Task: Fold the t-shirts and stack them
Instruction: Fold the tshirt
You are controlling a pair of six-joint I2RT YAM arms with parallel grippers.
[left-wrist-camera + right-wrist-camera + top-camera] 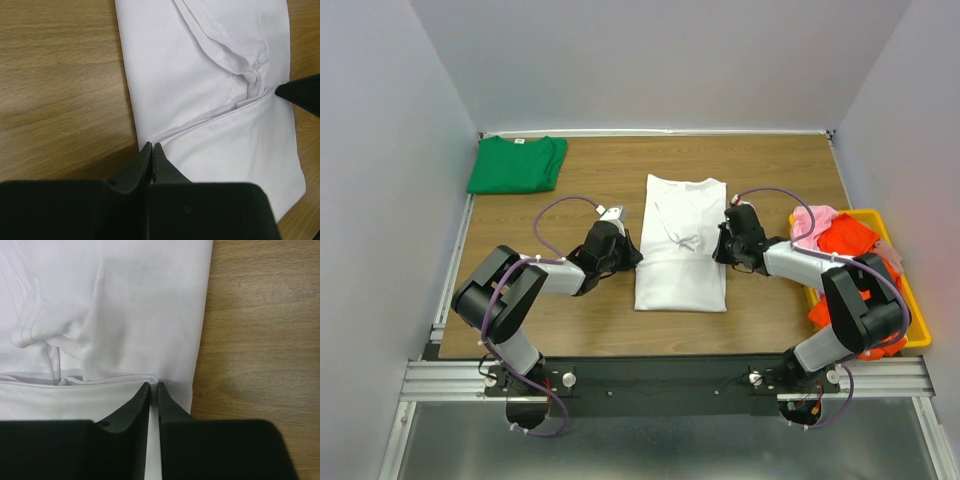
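Observation:
A white t-shirt (680, 262) lies folded into a long strip at the middle of the table, neck end far. My left gripper (633, 256) is at its left edge. In the left wrist view the jaws (152, 145) are pressed together on the cloth (210, 75), right where an upper layer's fold line meets the edge. My right gripper (723, 246) is at the opposite edge. Its jaws (154, 384) are closed to a thin slit on the folded layers of the shirt (140, 300). A green t-shirt (517, 164) lies folded at the far left corner.
A yellow bin (918, 335) at the right table edge holds pink (814, 219) and orange-red (847, 237) t-shirts in a heap. My right fingertip (300, 92) shows across the shirt in the left wrist view. Bare wood surrounds the white shirt.

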